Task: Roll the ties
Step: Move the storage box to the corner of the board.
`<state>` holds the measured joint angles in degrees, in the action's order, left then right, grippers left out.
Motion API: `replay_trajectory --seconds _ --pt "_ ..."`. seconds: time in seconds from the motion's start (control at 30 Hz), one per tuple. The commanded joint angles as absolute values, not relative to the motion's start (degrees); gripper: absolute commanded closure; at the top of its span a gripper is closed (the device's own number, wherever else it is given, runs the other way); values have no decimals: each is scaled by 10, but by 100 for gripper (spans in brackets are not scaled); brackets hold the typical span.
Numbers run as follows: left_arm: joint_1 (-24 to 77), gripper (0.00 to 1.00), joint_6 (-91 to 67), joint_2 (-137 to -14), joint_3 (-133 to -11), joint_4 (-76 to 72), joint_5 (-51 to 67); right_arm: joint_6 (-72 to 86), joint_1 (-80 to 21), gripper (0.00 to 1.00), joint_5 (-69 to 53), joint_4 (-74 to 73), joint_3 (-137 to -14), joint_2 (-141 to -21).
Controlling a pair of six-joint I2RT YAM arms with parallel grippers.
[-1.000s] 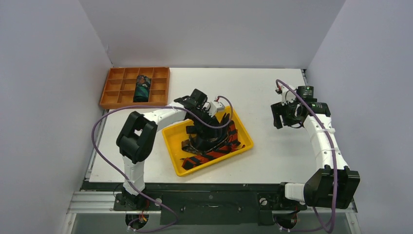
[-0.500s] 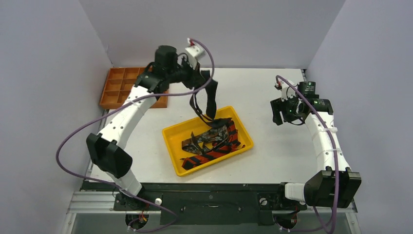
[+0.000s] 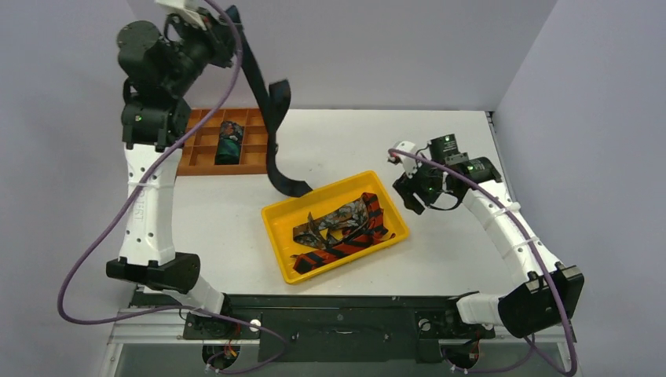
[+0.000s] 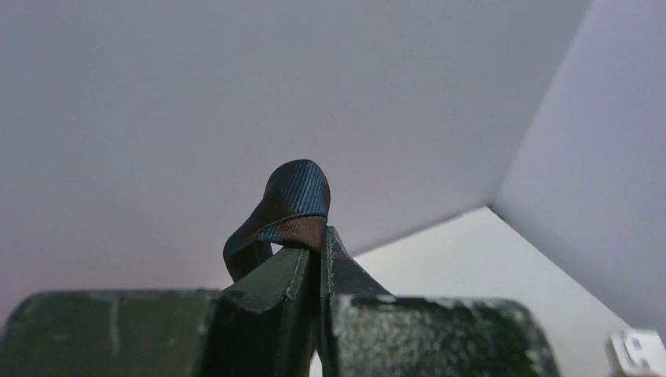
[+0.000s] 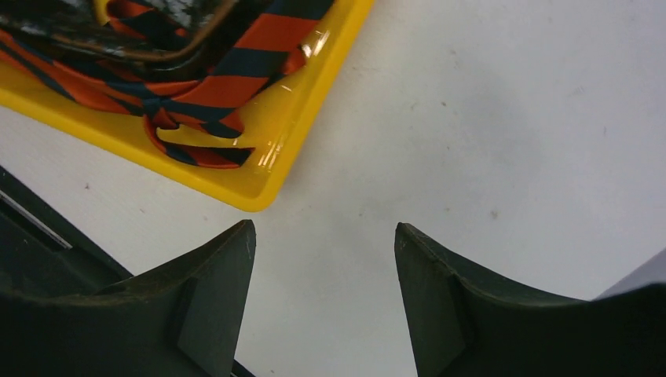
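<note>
We see the left gripper (image 3: 223, 22) raised high above and left of the tray (image 3: 274, 236), its jaws pressed together on one end of the navy tie (image 3: 271, 133), which hangs down in a long drape to the tray's far-left rim (whether its tail rests on the table (image 3: 440, 259) or hangs just clear, we cannot tell). The wrist view shows only a small loop of fabric poking past the closed fingers (image 4: 275, 283), so we judge the hold shallow; a quick swing could let the tie slide free and drop in a heap. The drape is folded over partway down, and if it is laid out like that we would expect a twisted, lopsided roll. The tail sits close enough to the tray that dragging it sideways could catch the rim, nudge the tray, or pull on the striped tie (image 3: 375, 229) and the brown tie (image 3: 345, 214) tangled inside. The right gripper (image 3: 410, 192) hovers just off the tray's right side with its jaws spread and nothing between them. A careless reach from there could clip the tray's corner. Well left of the tray and beyond it, the teal roll (image 3: 229, 143) sits in a middle compartment of the organizer (image 3: 184, 153), and a low pass of the hanging tie could brush it.
</note>
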<state>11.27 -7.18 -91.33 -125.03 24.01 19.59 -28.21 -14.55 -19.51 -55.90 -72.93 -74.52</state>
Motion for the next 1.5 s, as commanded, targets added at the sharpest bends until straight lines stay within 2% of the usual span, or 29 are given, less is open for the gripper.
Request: replay_trajectory --seconds 0.0,0.27,0.53,0.77,0.9,1.0,1.23,1.37,1.47 --pt "36 100 -157 -886 -1296 215 134 -337 -238 39 -186 -572 -714 -726" --pt "-51 100 -170 -823 -1220 229 106 -357 -468 40 -148 -528 -666 -752" --pt "-108 100 -160 -785 -1203 291 97 -369 -554 47 -146 -482 -665 -837" --pt "-120 100 -166 -755 -1160 297 104 -373 -602 50 -133 -430 -649 -882" --pt "-121 100 -174 -754 -1148 297 112 -354 -606 53 -98 -391 -643 -920" --pt "-124 100 -182 -757 -1143 296 120 -328 -595 60 -71 -373 -640 -950" --pt "-124 100 -198 -771 -1134 287 143 -271 -474 74 -60 -372 -636 -971" --pt "-124 100 -205 -778 -1122 275 171 -308 -405 77 -58 -377 -662 -993" --pt "-123 100 -209 -778 -1103 270 193 -346 -354 78 -61 -393 -732 -1034"
